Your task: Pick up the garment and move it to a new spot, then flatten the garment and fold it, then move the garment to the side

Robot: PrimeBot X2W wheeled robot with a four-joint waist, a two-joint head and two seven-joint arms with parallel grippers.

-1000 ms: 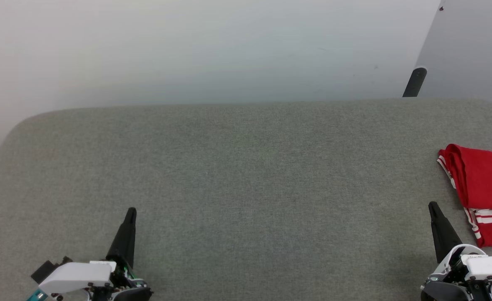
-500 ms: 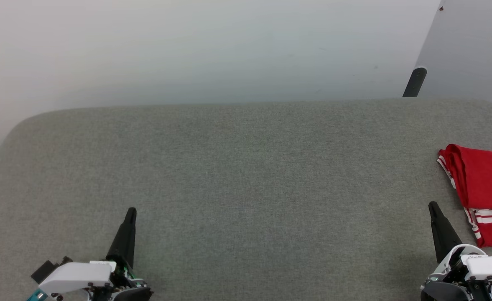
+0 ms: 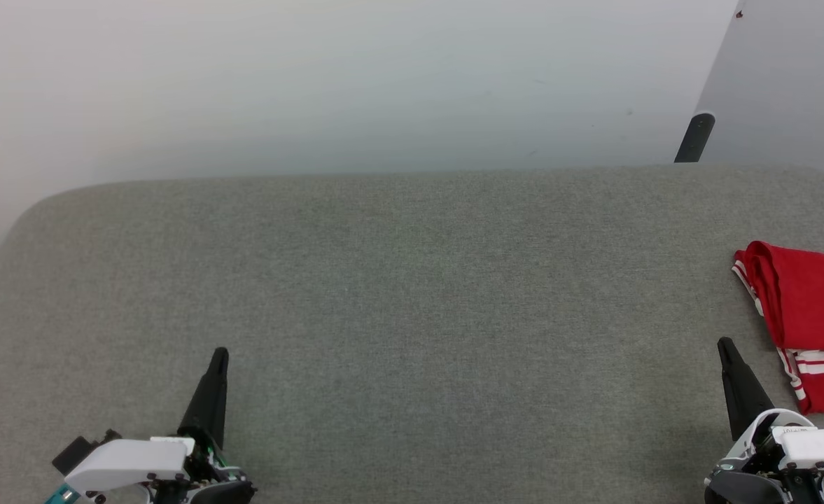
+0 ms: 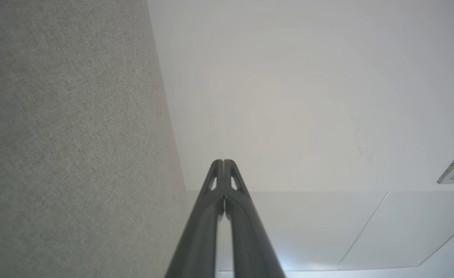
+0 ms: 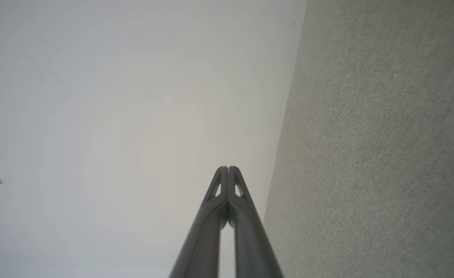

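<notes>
The garment [image 3: 807,315] lies folded at the right edge of the grey fabric surface [image 3: 412,294]; it is red with red-and-white striped trim, and part of it runs out of the head view. My right gripper [image 3: 725,344] rests at the lower right, just left of the garment and apart from it, shut and empty. At the lower left, my left gripper [image 3: 220,353] is shut too, with nothing in it. In the wrist views, the left gripper [image 4: 223,161] and the right gripper [image 5: 228,168] each show their tips pressed together.
The grey surface ends at a rounded far edge against a pale wall [image 3: 313,84]. A dark post [image 3: 695,137] stands behind the far right corner. The wide middle stretch of the surface lies between my two grippers.
</notes>
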